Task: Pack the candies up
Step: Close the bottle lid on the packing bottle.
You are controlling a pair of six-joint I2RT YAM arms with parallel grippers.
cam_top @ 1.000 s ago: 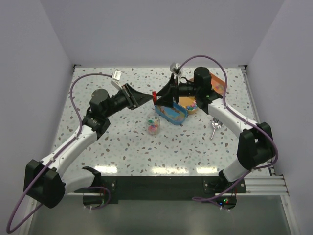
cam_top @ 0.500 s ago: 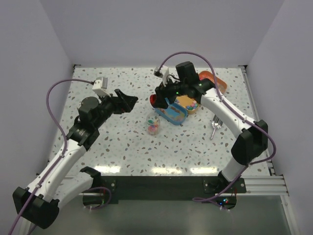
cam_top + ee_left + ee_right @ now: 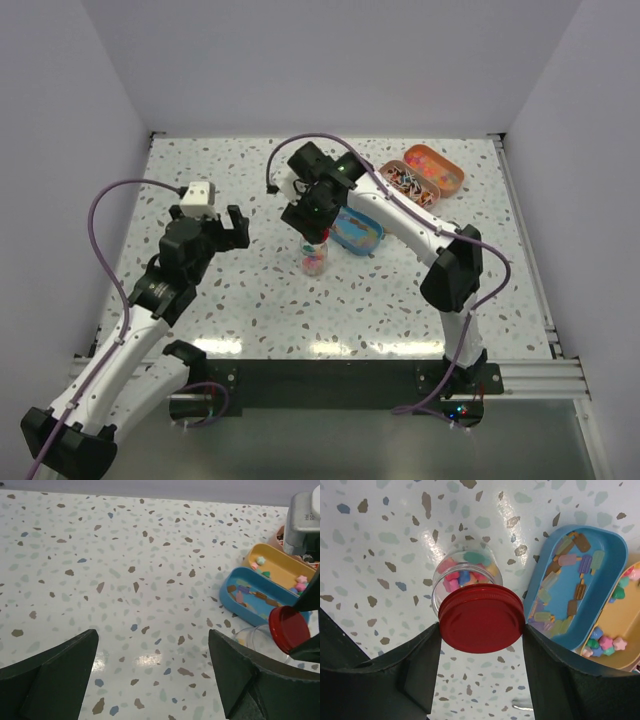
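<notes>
The candies (image 3: 465, 575) are small mixed-colour sweets lying in a clear jar (image 3: 314, 258). More candies fill the blue tin (image 3: 575, 580) and the yellow tin (image 3: 620, 625). My right gripper (image 3: 481, 630) is shut on a red round lid (image 3: 481, 618), holding it flat just above the jar's mouth and partly covering it. From above, the right gripper (image 3: 308, 215) hangs over the jar. My left gripper (image 3: 225, 225) is open and holds nothing, off to the left of the jar. In its wrist view the left gripper (image 3: 152, 650) spans bare table, with the red lid (image 3: 289, 629) at the right edge.
The blue tin (image 3: 357, 230) sits just right of the jar. Two orange tins (image 3: 433, 167) stand at the back right. A sliver of shiny metal (image 3: 520, 706) shows on the table under the right gripper. The right arm reaches across the tins.
My left gripper has opened and drawn back to the left, away from the lid. My right gripper has lowered the red lid towards the jar.
</notes>
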